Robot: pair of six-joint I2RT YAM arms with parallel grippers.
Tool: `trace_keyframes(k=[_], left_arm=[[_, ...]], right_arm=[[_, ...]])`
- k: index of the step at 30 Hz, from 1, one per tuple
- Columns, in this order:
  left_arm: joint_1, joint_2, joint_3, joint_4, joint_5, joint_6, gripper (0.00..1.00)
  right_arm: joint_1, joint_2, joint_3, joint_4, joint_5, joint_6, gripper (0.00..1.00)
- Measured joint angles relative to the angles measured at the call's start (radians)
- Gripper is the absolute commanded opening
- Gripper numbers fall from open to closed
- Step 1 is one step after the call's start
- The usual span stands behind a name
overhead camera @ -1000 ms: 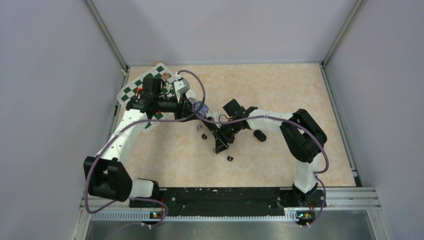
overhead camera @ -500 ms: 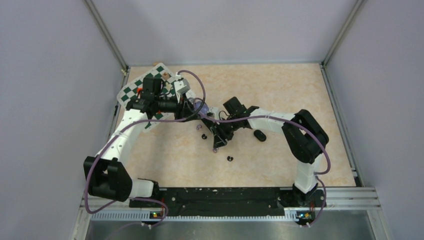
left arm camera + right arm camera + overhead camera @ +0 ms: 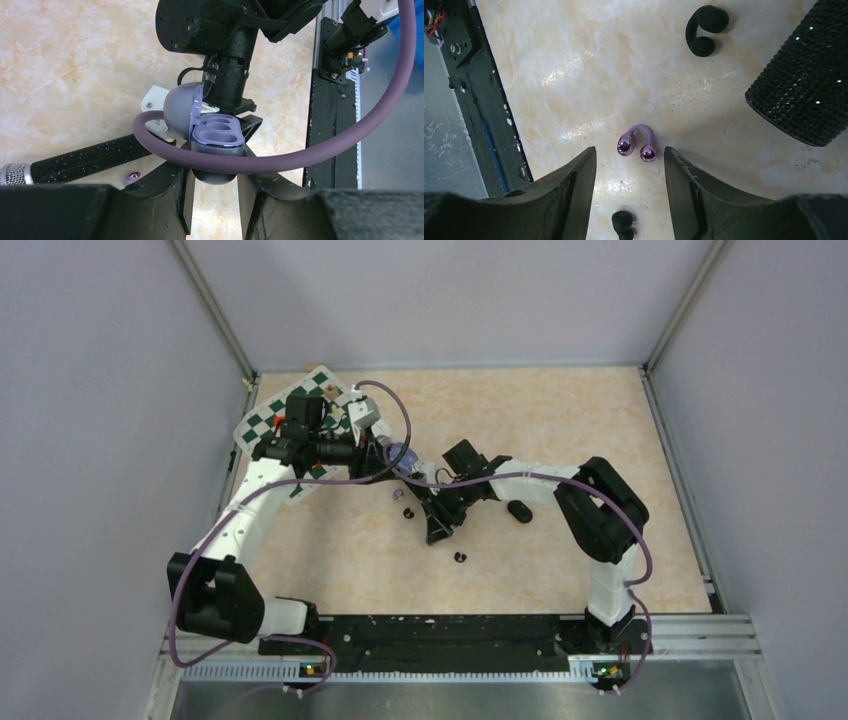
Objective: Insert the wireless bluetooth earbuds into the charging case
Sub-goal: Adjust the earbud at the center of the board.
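right gripper [image 3: 629, 151] shifted left | purple case [image 3: 216, 131] open, empty

Charging case [image 3: 216, 134] sits pinched in the left gripper [image 3: 214, 172], lid flipped open. One earbud [image 3: 637, 145] lies on the table [image 3: 574, 75] between the right gripper [image 3: 629, 156] fingers, touching neither. A second earbud [image 3: 706, 29] is farther out, and the microphone [image 3: 809, 80] is off to that view's right.

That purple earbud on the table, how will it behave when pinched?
The purple earbud has two glossy, rounded ends, so it would probably be slippery and could squirt out of a pinch. It looks tiny, so it is likely very light and easily nudged across the smooth table. The thin arch joining the ends may flex slightly.
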Motion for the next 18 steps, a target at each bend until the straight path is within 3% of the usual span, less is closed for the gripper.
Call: trace_keyframes(k=[18], left_arm=[[0.000, 0.000, 0.000, -0.008, 0.000, 0.010, 0.00]], right_arm=[[0.008, 0.004, 0.000, -0.068, -0.134, -0.031, 0.50]])
